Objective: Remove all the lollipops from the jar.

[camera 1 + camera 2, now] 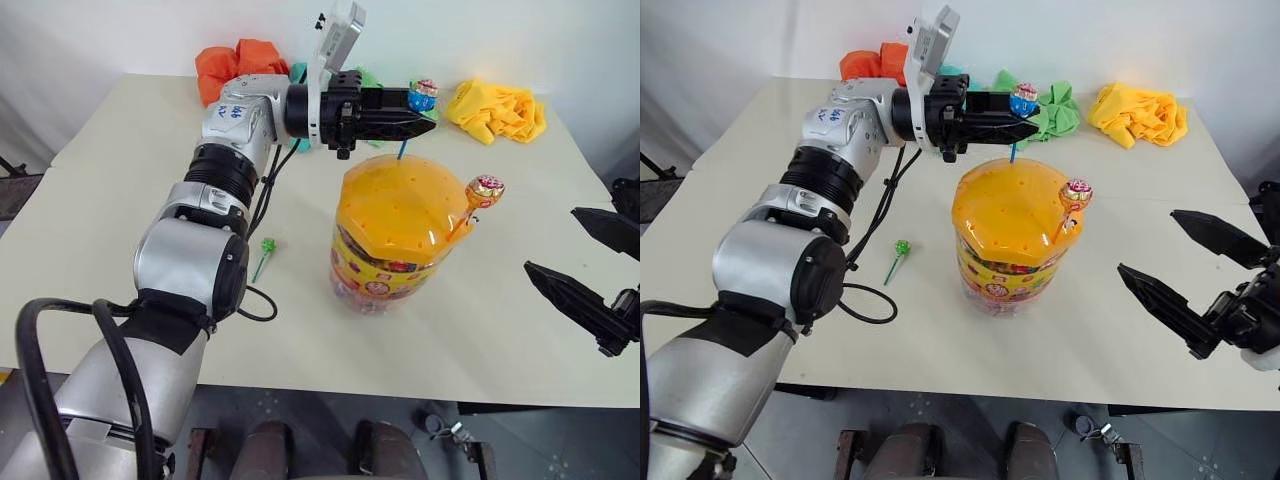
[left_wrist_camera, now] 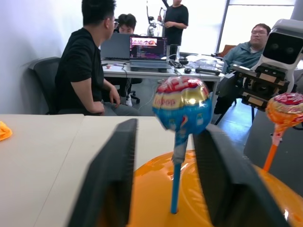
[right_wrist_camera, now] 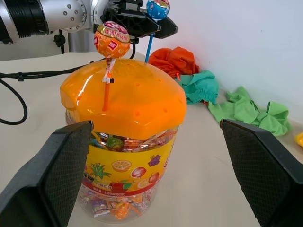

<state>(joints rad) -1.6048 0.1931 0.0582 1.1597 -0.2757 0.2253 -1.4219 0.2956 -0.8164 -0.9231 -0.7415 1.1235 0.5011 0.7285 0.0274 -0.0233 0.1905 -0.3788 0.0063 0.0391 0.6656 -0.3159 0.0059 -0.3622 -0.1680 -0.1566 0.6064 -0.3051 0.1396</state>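
The jar [image 1: 385, 275] stands mid-table, a clear tub with a yellow label and a domed orange lid [image 1: 395, 205]. A blue lollipop [image 1: 423, 95] rises from a hole at the lid's far side, and an orange lollipop [image 1: 486, 190] leans out at the right edge. A green lollipop [image 1: 267, 246] lies on the table left of the jar. My left gripper [image 1: 428, 118] reaches level over the lid, open, one finger on each side of the blue stick [image 2: 175, 184] without touching it. My right gripper [image 1: 552, 240] hangs open to the right of the jar, apart from it.
Cloths lie along the table's [image 1: 120, 180] far edge: orange [image 1: 235, 62], green [image 1: 1058, 108] and yellow [image 1: 497, 110]. A black cable [image 1: 262, 200] loops off my left arm near the green lollipop. In the left wrist view, people sit at desks [image 2: 156, 71] beyond the table.
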